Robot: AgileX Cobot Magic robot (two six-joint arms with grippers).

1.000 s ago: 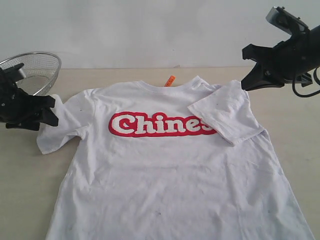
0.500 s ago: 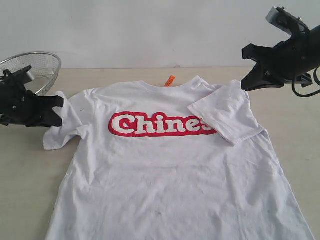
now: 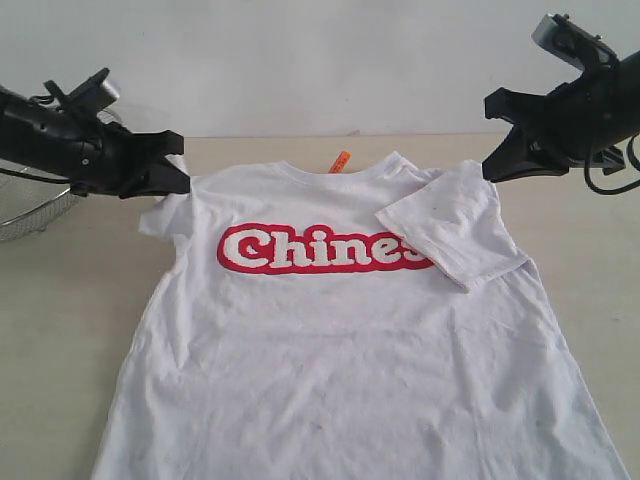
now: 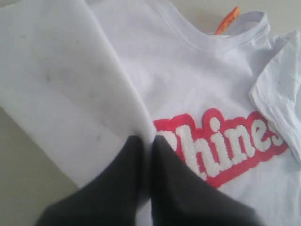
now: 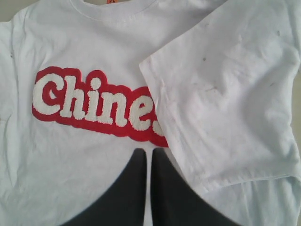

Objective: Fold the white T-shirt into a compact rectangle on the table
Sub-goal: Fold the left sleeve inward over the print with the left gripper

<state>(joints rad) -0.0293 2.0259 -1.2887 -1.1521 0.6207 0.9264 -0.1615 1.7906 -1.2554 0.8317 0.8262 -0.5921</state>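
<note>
Risen and swung inward, my left gripper (image 4: 145, 141) pinches the limp, light left sleeve (image 4: 61, 84) near its edge. The white T-shirt (image 3: 340, 340) lies mid-table (image 3: 60, 330). My right gripper (image 5: 146, 160) hangs pressed shut, empty.

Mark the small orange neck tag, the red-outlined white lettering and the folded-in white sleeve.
small orange neck tag (image 3: 340, 161): exterior view, its middle.
red-outlined white lettering (image 3: 322, 250): exterior view, the word's middle.
folded-in white sleeve (image 3: 455, 230): exterior view, middle of the flap.

I see a white T-shirt (image 3: 330, 360) with faint grey specks, white lettering (image 3: 320, 250) outlined in red, an orange neck tag (image 3: 340, 161), a pale beige tabletop (image 3: 60, 330), a black left pincer (image 4: 143, 141) and a black right pincer (image 5: 146, 153).
</note>
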